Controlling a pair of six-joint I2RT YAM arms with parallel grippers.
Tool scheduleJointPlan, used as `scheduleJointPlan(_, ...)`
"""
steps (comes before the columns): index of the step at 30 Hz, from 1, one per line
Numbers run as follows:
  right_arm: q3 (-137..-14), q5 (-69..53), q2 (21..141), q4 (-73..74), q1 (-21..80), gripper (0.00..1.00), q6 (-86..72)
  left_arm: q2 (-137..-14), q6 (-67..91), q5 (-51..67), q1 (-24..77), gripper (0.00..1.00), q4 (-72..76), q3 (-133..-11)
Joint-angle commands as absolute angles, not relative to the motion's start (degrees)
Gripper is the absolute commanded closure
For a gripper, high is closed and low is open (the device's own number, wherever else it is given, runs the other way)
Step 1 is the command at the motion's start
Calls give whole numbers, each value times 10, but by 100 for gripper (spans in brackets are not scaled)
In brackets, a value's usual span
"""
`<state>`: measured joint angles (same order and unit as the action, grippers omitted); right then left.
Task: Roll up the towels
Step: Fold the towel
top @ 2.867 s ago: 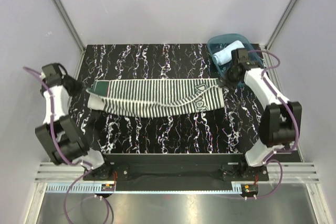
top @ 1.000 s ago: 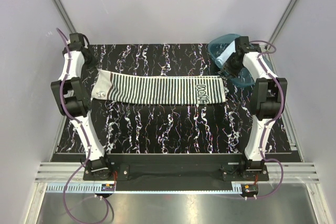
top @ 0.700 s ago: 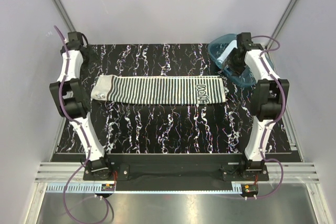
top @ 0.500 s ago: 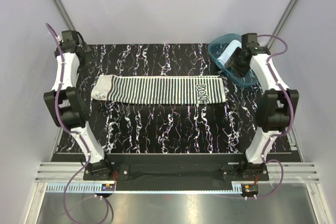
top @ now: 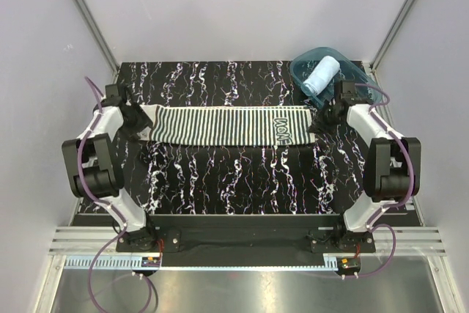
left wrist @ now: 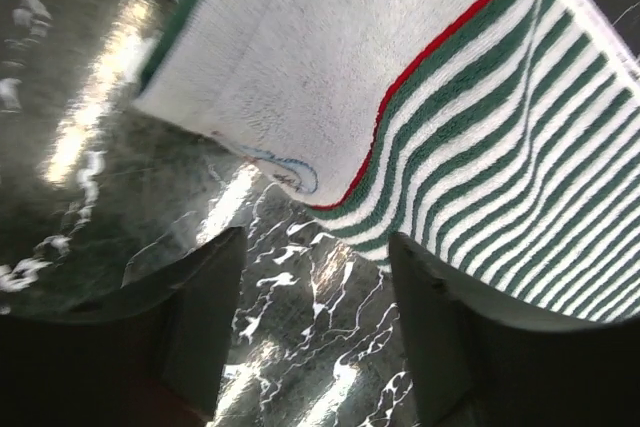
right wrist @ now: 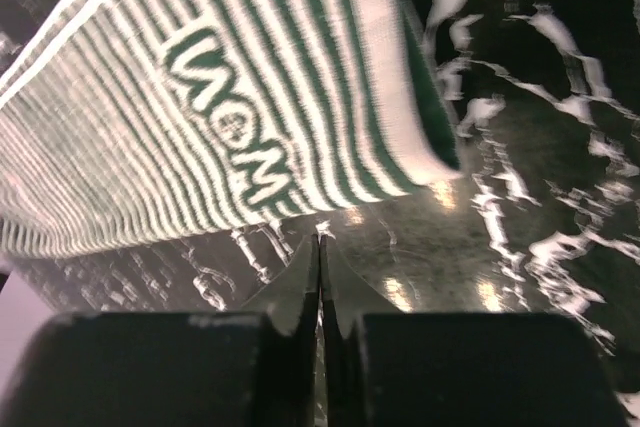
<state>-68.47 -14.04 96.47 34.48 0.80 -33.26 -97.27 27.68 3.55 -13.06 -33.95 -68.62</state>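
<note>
On the black, white-veined surface [top: 234, 181], the striped towel [top: 227, 126] lay spread flat in a long band running left to right, about midway between the near and far edges. Its dark green-and-white stripes ran crosswise, and a printed band with lettering sat near its right end. Its left end was plain white, edged by a thin red line.

The left claw [top: 135, 121] was low at that white end, its jaws spread. Only bare surface showed between them, and the towel's edge lay just beyond the tips. The right claw [top: 320, 116] was at the towel's right end, its jaws pressed together with nothing seen between them, the tips just short of the hem near the lettering.

Farther back, in the far right corner, a translucent teal tub [top: 295, 71] held the light blue towel [top: 322, 75], already rolled.
</note>
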Motion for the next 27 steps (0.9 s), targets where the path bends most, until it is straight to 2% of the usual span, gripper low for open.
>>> scheduleJointPlan(1,-677,-242,966,250,9,100,-344,-993,308,90,-130,40,-261,-690)
scheduleJointPlan(2,-675,-257,973,230,9,100,-350,-998,308,88,-130,45,-259,-692)
scheduleJointPlan(5,-672,-308,1008,207,11,100,-358,-1012,316,78,-131,47,-249,-691)
scheduleJointPlan(10,-660,-300,1055,196,10,100,-360,-1038,327,51,-140,47,-253,-691)
scheduleJointPlan(16,-660,-281,1105,191,6,100,-358,-1043,337,12,-159,23,-293,-686)
scheduleJointPlan(19,-650,-266,1110,189,4,100,-359,-1024,342,2,-172,16,-308,-669)
scheduleJointPlan(27,-620,-224,1078,207,-23,100,-357,-990,345,-4,-228,14,-315,-602)
